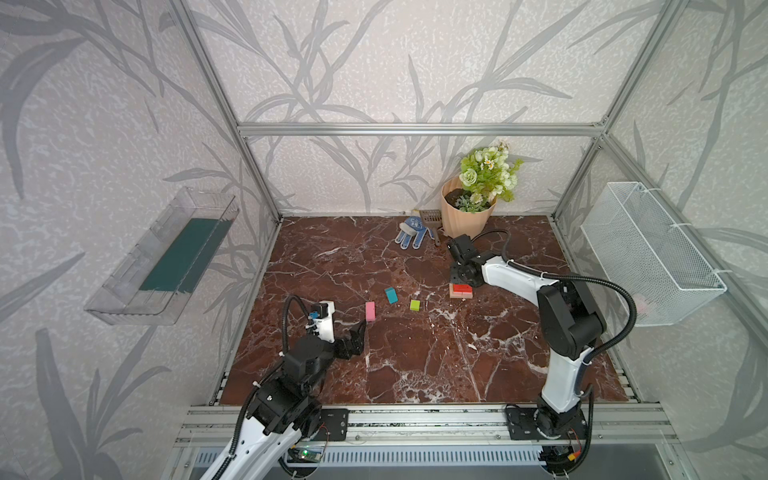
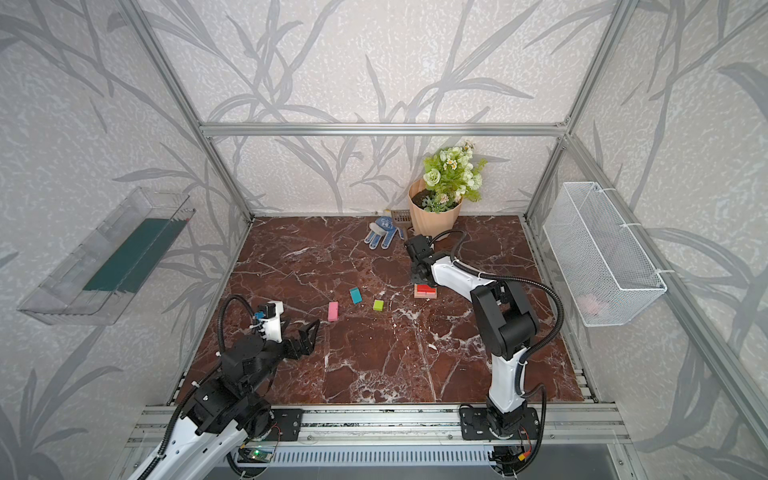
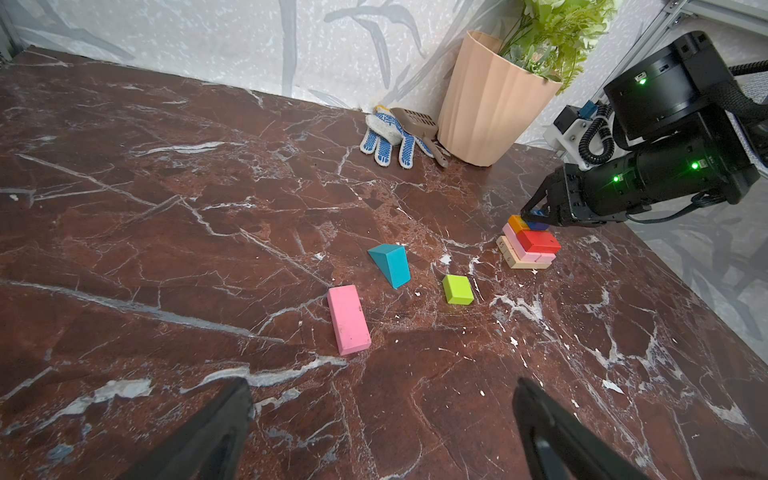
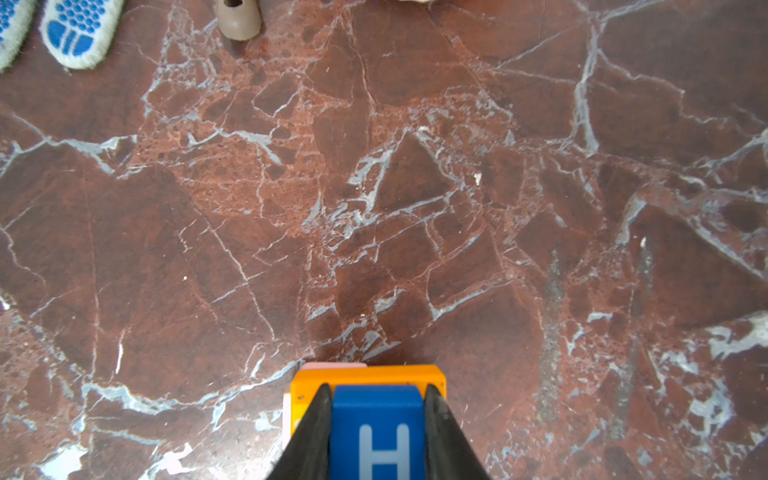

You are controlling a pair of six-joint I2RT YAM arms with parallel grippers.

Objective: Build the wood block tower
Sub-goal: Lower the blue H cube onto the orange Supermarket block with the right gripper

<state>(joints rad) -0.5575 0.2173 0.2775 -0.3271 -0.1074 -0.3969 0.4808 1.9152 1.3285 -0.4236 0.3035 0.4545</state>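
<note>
the tower (image 3: 527, 249) stands on the right half of the table (image 3: 208, 208), out in front of the peach flowerpot (image 3: 486, 104) and apart from it. it is low and stepped rather than a neat column. at the bottom is a tan layer (image 3: 523, 264) with small numerals on its end faces, and a pink layer (image 3: 534, 257) lies on that. a red block (image 3: 538, 242) lies flat on the pink toward one end, with an orange block (image 3: 516, 223) beside it at the other end. the right tool (image 4: 377, 388) is clamped on a blue cube (image 4: 376, 432) with a white letter h on its face, one black finger pressed to each side. it holds the cube at the very top of the tower, over the orange block, whose edge shows past the cube in the right wrist view. whether the cube already rests on the orange block cannot be told. in both top views three more blocks lie loose on the table to the left of the tower, none touching another. the lime green block (image 1: 414, 305) is nearest the tower, then comes the teal wedge (image 1: 391, 295) on its side, then the loose pink block (image 1: 370, 311) lying flat. the left tool (image 3: 380, 390) hangs low just short of that pink block with its jaws spread wide and nothing between them.
</note>
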